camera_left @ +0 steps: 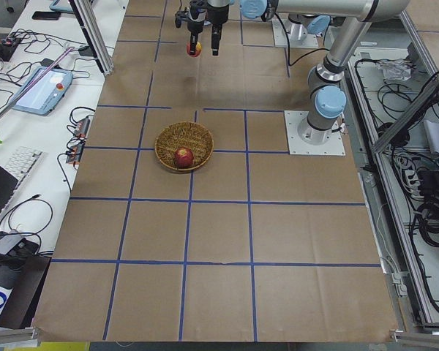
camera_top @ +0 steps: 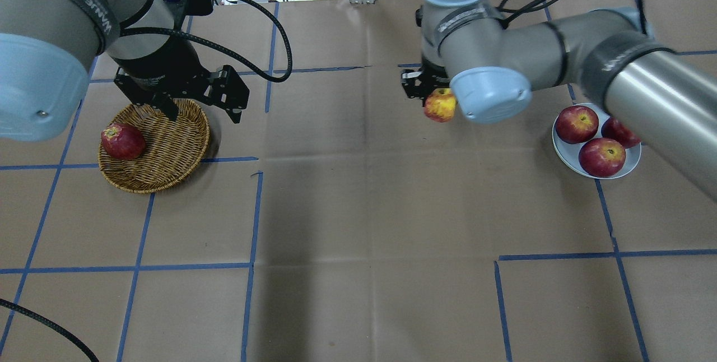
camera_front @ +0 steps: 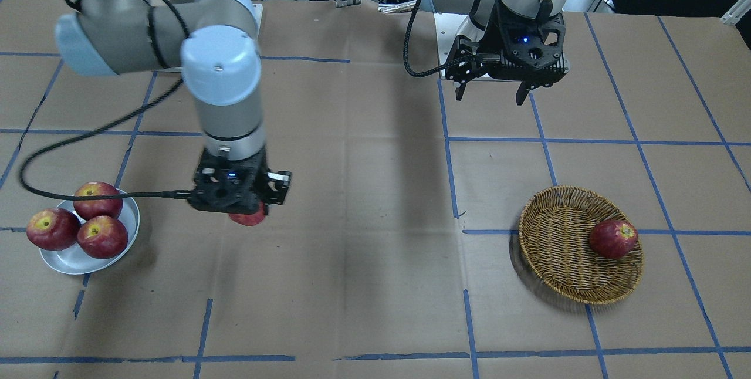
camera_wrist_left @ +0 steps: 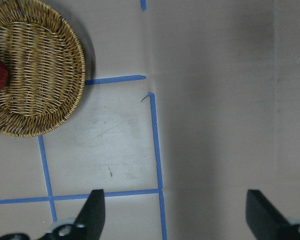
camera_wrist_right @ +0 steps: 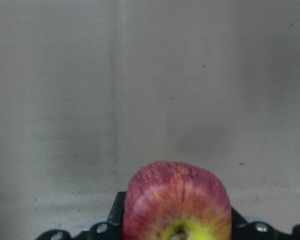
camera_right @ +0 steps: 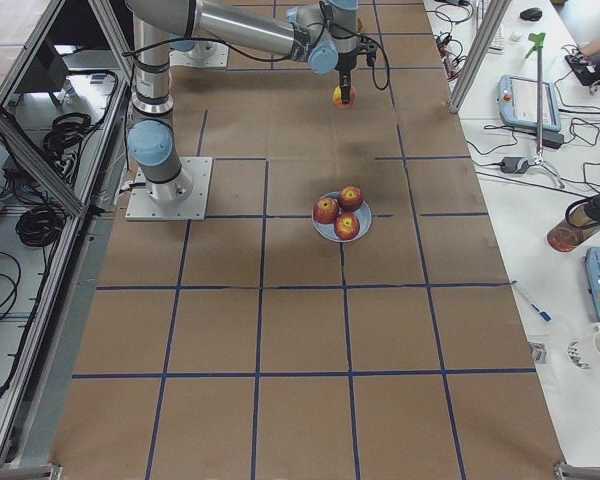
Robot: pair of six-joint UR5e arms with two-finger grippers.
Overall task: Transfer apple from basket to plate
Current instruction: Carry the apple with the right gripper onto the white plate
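Observation:
My right gripper (camera_front: 245, 210) is shut on the pale red-and-yellow apple (camera_top: 440, 105) and holds it above the bare table, between the basket and the plate. The apple fills the bottom of the right wrist view (camera_wrist_right: 177, 197) and shows below the gripper in the front view (camera_front: 249, 217). The wicker basket (camera_top: 173, 140) holds one dark red apple (camera_top: 122, 141). The grey-white plate (camera_top: 564, 159) carries three dark red apples (camera_top: 576, 124). My left gripper (camera_top: 201, 111) is open and empty, high above the bare table beside the basket, on the middle-of-table side.
The table is covered in brown paper with blue tape lines. The basket (camera_front: 557, 238) and the plate (camera_front: 70, 260) lie at opposite ends. The right arm's black cable (camera_front: 70, 194) hangs next to the plate.

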